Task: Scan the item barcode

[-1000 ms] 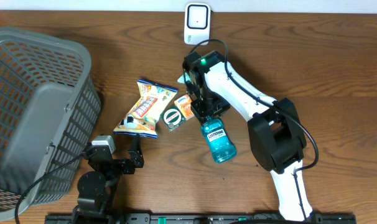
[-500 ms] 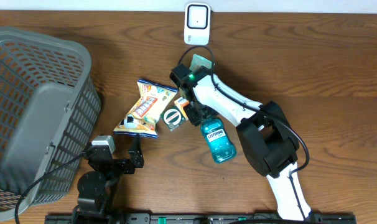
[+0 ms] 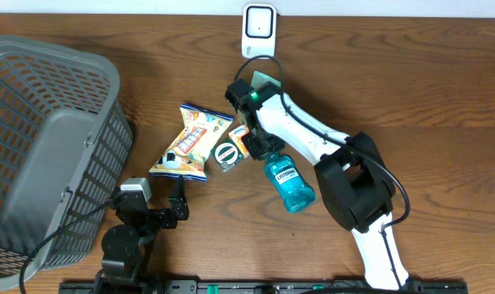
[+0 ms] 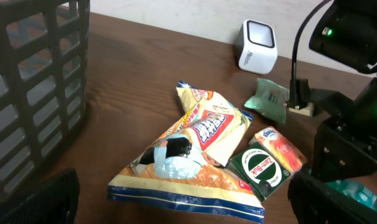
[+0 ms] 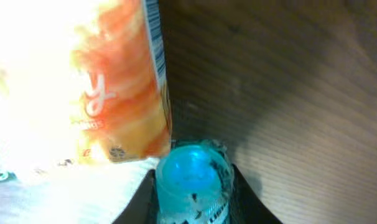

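The right arm (image 3: 301, 131) now lies with its wrist nearer the table's left edge than a second ago, and the forearm slants lower across the table. The right gripper (image 3: 266, 153) has dropped onto the cap end of the mouthwash bottle (image 3: 290, 186). Its jaws were wide before and now sit close against both sides of the blue cap. The bottle itself has shifted, and its base now lies slightly nearer the table's right edge, at a steeper slant.

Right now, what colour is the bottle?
The bottle is see-through teal-blue, with a white label. The overhead view shows it best.
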